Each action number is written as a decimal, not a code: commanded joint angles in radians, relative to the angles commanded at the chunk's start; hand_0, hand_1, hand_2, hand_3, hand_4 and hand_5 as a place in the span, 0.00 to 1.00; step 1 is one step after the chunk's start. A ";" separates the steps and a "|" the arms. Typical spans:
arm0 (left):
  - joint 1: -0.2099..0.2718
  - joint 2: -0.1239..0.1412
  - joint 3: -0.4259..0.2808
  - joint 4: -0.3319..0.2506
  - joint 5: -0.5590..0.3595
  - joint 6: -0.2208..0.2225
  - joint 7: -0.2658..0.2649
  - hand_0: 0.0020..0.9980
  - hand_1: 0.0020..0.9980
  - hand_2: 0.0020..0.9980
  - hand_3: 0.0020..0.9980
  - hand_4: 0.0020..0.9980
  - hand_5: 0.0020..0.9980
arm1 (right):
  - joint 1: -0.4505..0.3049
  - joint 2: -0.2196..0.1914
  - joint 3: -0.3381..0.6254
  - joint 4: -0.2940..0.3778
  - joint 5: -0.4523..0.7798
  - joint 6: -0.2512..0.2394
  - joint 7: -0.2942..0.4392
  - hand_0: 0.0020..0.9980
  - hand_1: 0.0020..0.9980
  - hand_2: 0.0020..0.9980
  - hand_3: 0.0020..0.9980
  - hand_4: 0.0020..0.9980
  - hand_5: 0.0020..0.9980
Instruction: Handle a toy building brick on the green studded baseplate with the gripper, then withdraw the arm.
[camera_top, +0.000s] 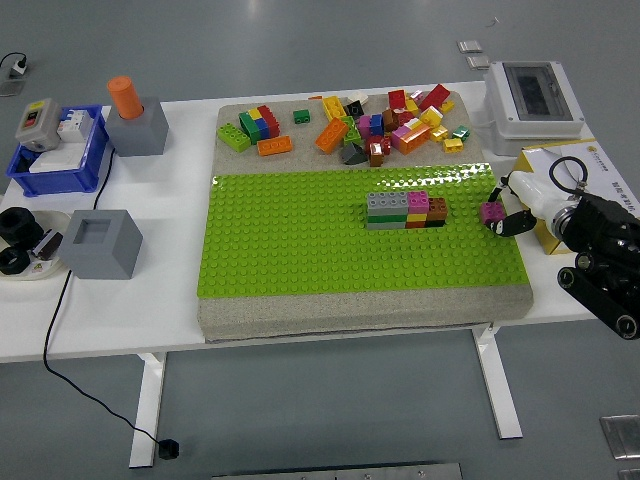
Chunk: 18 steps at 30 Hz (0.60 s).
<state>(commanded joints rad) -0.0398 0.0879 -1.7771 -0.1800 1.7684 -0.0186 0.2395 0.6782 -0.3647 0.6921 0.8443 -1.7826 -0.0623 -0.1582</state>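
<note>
Fingers (508, 222) of the right hand (520, 205) pinch a magenta brick (491, 211); keep it level, then press it squarely onto the green baseplate (300, 250) studs just beneath.

- Bright, even overhead light; soft shadows under the white table (120, 310).
- Glare on green baseplate (300, 250) studs left of right hand (515, 210).
- Focus sharp throughout.

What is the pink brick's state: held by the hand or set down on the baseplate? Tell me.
Held. The right hand pinches the pink brick at the green baseplate's right edge, apart from the stacked bricks.
</note>
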 joint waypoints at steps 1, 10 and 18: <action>0.000 0.000 0.000 0.000 0.000 0.000 0.000 0.79 0.80 0.76 0.45 1.00 0.88 | 0.000 0.000 0.000 0.000 0.000 -0.001 0.001 0.80 0.78 0.81 0.54 0.76 0.18; -0.001 0.000 0.000 0.000 0.000 0.001 -0.001 0.79 0.80 0.76 0.44 1.00 0.89 | -0.001 0.000 -0.001 -0.002 0.002 -0.011 0.008 0.79 0.77 0.80 0.50 0.70 0.16; 0.001 -0.002 0.001 0.000 -0.002 0.001 -0.001 0.79 0.81 0.76 0.45 1.00 0.89 | 0.000 -0.005 -0.007 0.009 0.002 -0.025 0.018 0.79 0.77 0.80 0.49 0.70 0.17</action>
<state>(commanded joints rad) -0.0388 0.0862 -1.7766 -0.1800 1.7660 -0.0172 0.2383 0.6778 -0.3699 0.6846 0.8535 -1.7811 -0.0873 -0.1404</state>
